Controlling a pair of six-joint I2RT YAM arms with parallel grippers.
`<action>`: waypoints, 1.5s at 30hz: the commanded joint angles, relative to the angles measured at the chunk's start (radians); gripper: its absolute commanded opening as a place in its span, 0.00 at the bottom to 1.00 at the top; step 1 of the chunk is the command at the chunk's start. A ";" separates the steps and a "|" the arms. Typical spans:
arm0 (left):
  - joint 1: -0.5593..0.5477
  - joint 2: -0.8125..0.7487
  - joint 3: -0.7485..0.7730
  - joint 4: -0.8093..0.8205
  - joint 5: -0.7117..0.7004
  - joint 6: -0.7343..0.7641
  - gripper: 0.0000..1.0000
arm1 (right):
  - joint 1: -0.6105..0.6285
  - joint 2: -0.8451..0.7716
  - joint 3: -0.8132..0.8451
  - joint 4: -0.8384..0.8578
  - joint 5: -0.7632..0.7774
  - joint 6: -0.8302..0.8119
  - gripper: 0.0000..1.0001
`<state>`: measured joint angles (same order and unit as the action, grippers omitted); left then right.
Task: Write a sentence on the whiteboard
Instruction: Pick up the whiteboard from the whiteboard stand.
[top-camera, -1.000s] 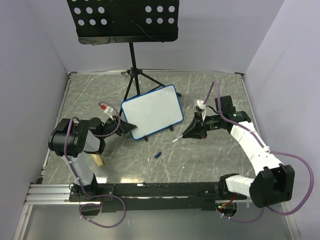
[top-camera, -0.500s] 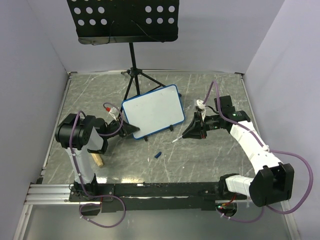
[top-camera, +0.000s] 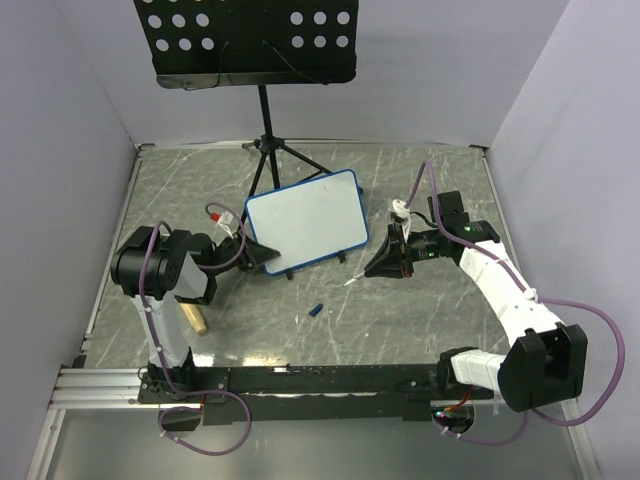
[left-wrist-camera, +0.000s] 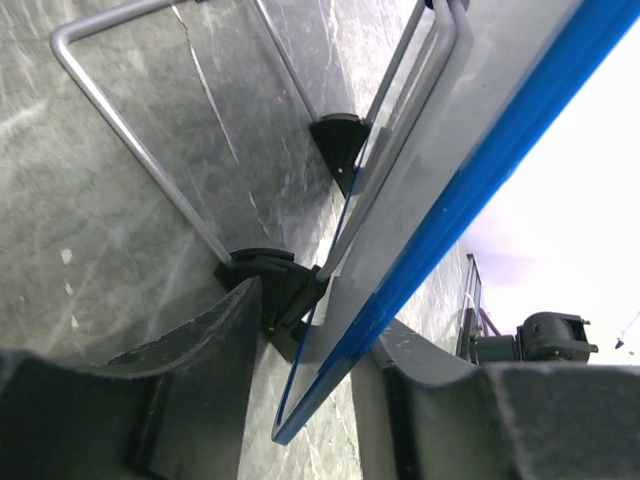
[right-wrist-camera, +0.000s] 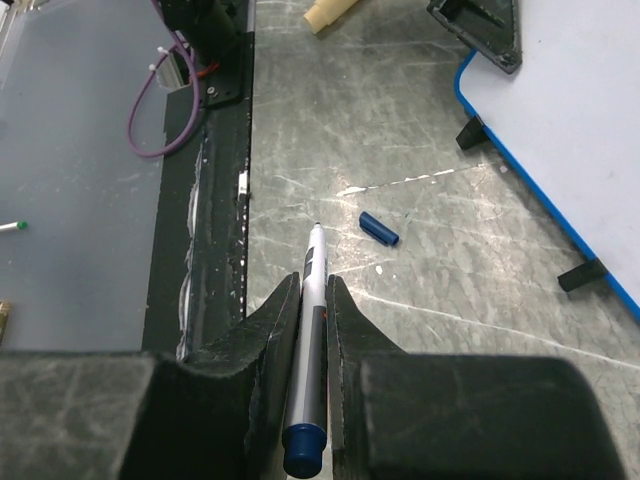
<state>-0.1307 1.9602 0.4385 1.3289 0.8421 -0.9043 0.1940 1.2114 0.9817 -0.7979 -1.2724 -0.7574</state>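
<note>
The whiteboard (top-camera: 305, 220) stands tilted at mid-table, blue-framed, its face blank; no sentence shows on it. My left gripper (top-camera: 262, 258) is at its lower-left corner. In the left wrist view the jaws (left-wrist-camera: 320, 320) are open astride the board's blue edge (left-wrist-camera: 470, 190), the right finger touching it and the left finger apart. My right gripper (top-camera: 385, 262) is right of the board, shut on an uncapped marker (right-wrist-camera: 312, 300) whose tip (top-camera: 348, 283) points down-left above the table. The board's corner (right-wrist-camera: 570, 120) shows in the right wrist view.
The blue marker cap (top-camera: 315, 310) lies on the table in front of the board, also in the right wrist view (right-wrist-camera: 379, 227). A black perforated music stand (top-camera: 245, 40) on a tripod (top-camera: 265, 165) stands behind. A wooden piece (top-camera: 195, 320) lies near the left arm.
My left arm has swung right and brought its gripper onto the board's lower-left corner; the board has shifted slightly. The right gripper and marker have barely moved.
</note>
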 joint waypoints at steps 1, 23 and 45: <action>-0.003 -0.046 0.026 0.532 -0.014 -0.004 0.46 | 0.007 0.004 0.044 0.000 -0.019 -0.039 0.00; -0.004 -0.110 0.068 0.526 0.049 -0.041 0.01 | 0.007 0.020 0.052 -0.014 -0.019 -0.046 0.00; -0.010 -0.290 0.183 0.236 0.038 0.136 0.01 | 0.005 0.002 0.055 -0.015 -0.013 -0.043 0.00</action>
<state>-0.1364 1.6836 0.5625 1.2446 0.9100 -0.7254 0.1940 1.2339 0.9966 -0.8227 -1.2682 -0.7757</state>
